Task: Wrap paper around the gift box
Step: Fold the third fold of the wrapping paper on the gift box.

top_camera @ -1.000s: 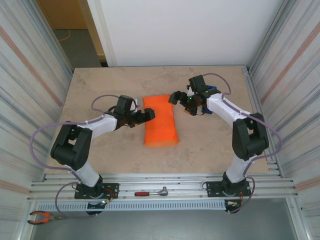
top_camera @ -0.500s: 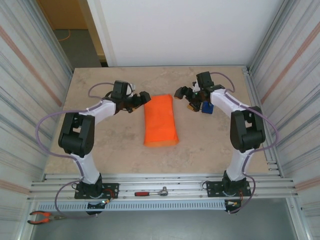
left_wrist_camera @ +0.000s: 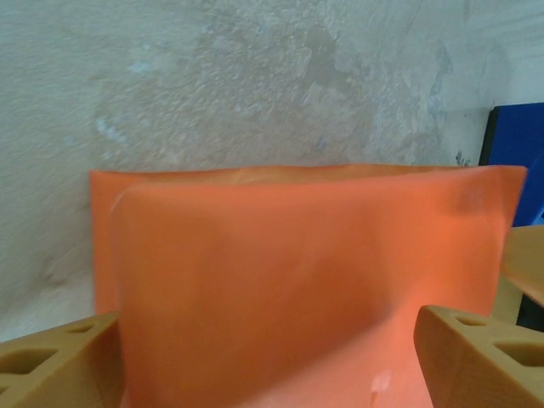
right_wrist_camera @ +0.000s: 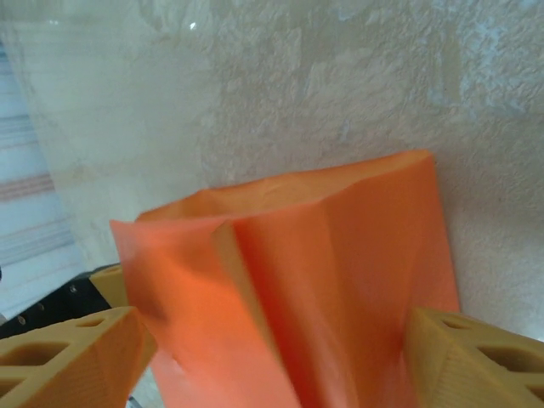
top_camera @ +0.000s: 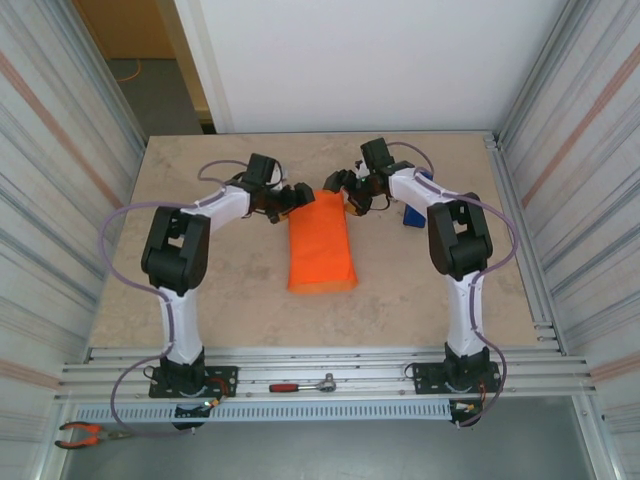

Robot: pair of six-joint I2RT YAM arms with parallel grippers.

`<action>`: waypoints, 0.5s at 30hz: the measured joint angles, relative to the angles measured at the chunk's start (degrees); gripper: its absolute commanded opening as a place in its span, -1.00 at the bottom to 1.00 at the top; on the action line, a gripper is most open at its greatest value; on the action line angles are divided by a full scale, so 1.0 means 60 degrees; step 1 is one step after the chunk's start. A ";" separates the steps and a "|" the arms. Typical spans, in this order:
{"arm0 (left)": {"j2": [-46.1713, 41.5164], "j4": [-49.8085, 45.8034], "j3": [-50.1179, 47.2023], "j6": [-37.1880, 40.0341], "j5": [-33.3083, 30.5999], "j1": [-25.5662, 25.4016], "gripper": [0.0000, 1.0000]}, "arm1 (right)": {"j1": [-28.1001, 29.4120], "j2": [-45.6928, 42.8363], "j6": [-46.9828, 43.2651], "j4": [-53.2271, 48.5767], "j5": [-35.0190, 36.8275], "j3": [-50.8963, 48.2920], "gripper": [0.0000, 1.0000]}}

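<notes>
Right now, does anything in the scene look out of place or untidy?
Yes. The far end of the paper is not folded shut; it stands open and creased. Also, a ratchet wrench lies loose on the near rail.

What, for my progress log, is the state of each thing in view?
paper, folded into a flat sleeve lying on the table, far end open
left gripper, open, at the sleeve's far end with paper between its fingers
right gripper, open, at the same end with paper between its fingers
tape dispenser, resting on the table right of the paper, untouched
</notes>
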 measured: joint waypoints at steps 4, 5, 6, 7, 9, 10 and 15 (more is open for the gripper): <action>0.0390 -0.0149 0.0699 0.0084 0.0007 -0.0069 0.57 | -0.0080 0.0430 0.0233 0.0004 -0.0288 0.0412 0.20; 0.0474 -0.0182 0.0903 0.0106 0.0007 -0.0066 0.58 | -0.0120 0.0499 0.0251 0.0015 -0.0353 0.0488 0.20; 0.0557 -0.0182 0.1111 0.0117 0.0011 -0.0066 0.60 | -0.0138 0.0557 0.0270 0.0015 -0.0408 0.0561 0.24; 0.0645 -0.0182 0.1279 0.0135 0.0007 -0.0066 0.62 | -0.0171 0.0601 0.0270 0.0033 -0.0481 0.0630 0.31; 0.0780 -0.0182 0.1555 0.0186 0.0004 -0.0036 0.66 | -0.0240 0.0667 0.0306 0.0087 -0.0601 0.0739 0.57; 0.0816 -0.0175 0.1632 0.0211 0.0004 -0.0011 0.68 | -0.0273 0.0667 0.0324 0.0131 -0.0623 0.0739 0.68; 0.0809 -0.0073 0.1749 0.0375 0.0011 0.0219 0.75 | -0.0572 0.0495 0.0233 0.0331 -0.0488 0.0543 0.96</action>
